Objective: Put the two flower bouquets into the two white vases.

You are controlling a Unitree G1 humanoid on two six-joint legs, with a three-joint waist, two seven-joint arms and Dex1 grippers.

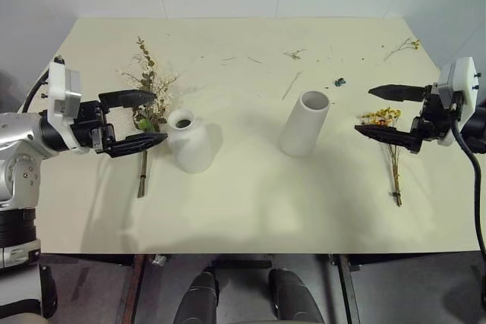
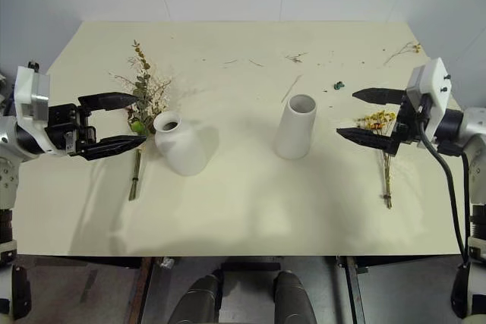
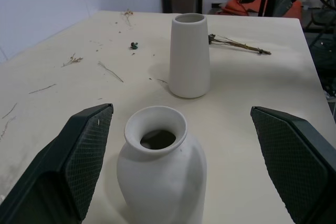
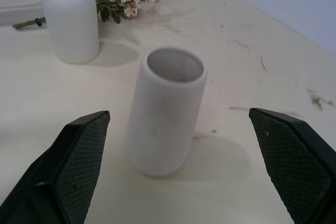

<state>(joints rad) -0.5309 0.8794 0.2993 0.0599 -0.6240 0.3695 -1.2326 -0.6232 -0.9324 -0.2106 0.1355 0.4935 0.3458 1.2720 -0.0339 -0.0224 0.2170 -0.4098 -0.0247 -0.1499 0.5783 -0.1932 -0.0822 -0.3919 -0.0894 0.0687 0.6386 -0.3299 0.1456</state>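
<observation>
On the pale table (image 1: 250,210) the squat round-shouldered vase (image 1: 189,140) and the straight cylinder vase (image 1: 304,123) stand upright and apart, both with nothing in their mouths. The big bouquet (image 1: 148,89) of leaves, daisies and dried grasses lies flat just beside the squat vase on its left, and the thin yellow-flowered sprig (image 1: 391,149) lies flat well to the right of the cylinder. The left pincer (image 1: 144,118) hovers released over the big bouquet's stems, fingers spread wide and grasping nothing, and the right pincer (image 1: 363,110) hovers likewise released above the sprig's yellow head.
</observation>
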